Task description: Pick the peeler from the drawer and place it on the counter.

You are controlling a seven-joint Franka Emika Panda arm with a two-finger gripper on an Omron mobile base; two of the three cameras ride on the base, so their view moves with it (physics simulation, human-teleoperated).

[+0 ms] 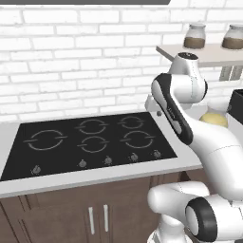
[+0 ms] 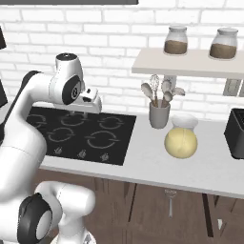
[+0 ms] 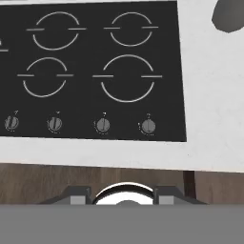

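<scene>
Looking along our white shelf [image 2: 190, 69], we count two glass jars [image 2: 176, 40] of brown stuff. Our grey cup [image 2: 159, 115] on the long grey-white counter [image 2: 157, 162] holds a whisk and pale spoons. Our small grey metal peeler [image 2: 170, 200] lies in the dark brown wooden drawer [image 2: 143, 205], low and far right of our claw [image 2: 76, 113], which hangs over the black cooktop [image 1: 85, 142]. We see that our claw is open.
</scene>
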